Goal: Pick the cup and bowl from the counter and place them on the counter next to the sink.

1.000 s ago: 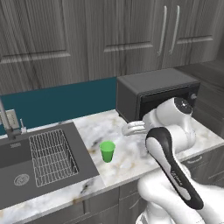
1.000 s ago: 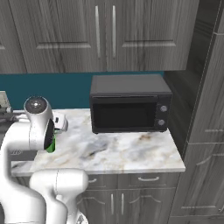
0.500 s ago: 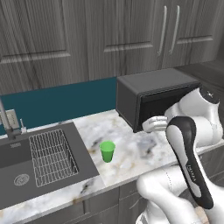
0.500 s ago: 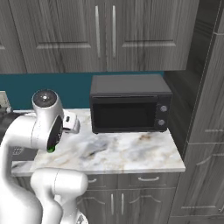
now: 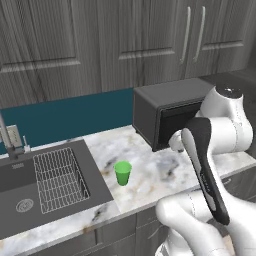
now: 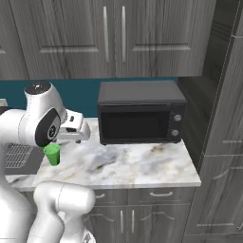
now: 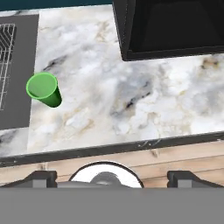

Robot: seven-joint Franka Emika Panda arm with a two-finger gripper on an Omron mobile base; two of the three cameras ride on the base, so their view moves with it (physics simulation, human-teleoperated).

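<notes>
Hand view: looks straight down on the table [image 7: 131,87]; the cup [image 7: 43,89] stands upright and empty at the left, just beside the sink [image 7: 15,70] edge.
Claw: two dark tips [image 7: 111,178] at the bottom of the hand view, set wide apart, nothing between them; open and empty, poised high over the table's front edge.
Cup position: on the marble, near the sink's right rim, well apart from the microwave [image 5: 167,117]. In the left base view the cup [image 5: 122,173] sits between the sink [image 5: 47,182] and the microwave.
Right base view: the cup [image 6: 52,154] is partly hidden behind the arm's wrist; the microwave [image 6: 140,118] stands at the back of the table [image 6: 137,163].
Bowl: cannot be located in these pictures; its position cannot be told.
Sink detail: wire rack [image 5: 60,177] inside the basin, faucet [image 5: 7,137] at the far left.
Progress, cup: judged to be already in the goal zone next to the sink, and released.
Progress, bowl: not yet picked, as far as can be judged; this half of the task remains.
Next step, judged: find the bowl, bring the open claw over its rim, grip one wall, since the bowl is wider than the claw.
Risk: the cup stands close to the basin edge; a careless arm sweep could knock it in.
</notes>
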